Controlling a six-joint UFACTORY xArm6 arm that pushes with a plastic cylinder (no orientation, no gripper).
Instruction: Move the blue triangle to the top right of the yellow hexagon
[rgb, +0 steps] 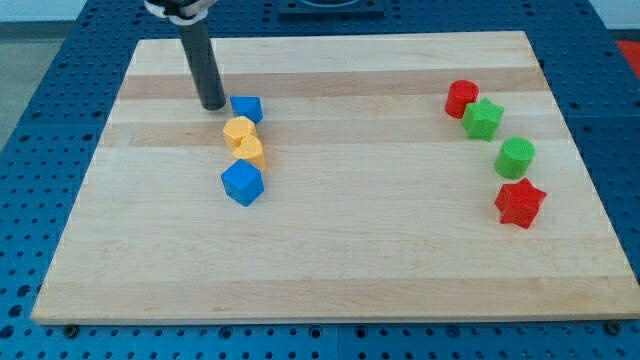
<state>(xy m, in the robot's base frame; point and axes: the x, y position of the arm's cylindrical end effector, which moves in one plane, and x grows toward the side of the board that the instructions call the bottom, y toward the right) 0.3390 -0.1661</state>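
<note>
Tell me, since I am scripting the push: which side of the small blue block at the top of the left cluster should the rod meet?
Meet the blue triangle on its left face, probably low on it. My tip already stands just to the view's left of it. The yellow hexagon lies right below and appears to touch it, so a push toward the view's right, angled slightly up, should slide it free.

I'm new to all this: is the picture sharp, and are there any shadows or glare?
Camera view: sharp and evenly lit, no glare on the wooden board; each block, like the red star, casts only a soft, short shadow; my tip rests left of the small blue block, the rod's top cut off by the frame.
</note>
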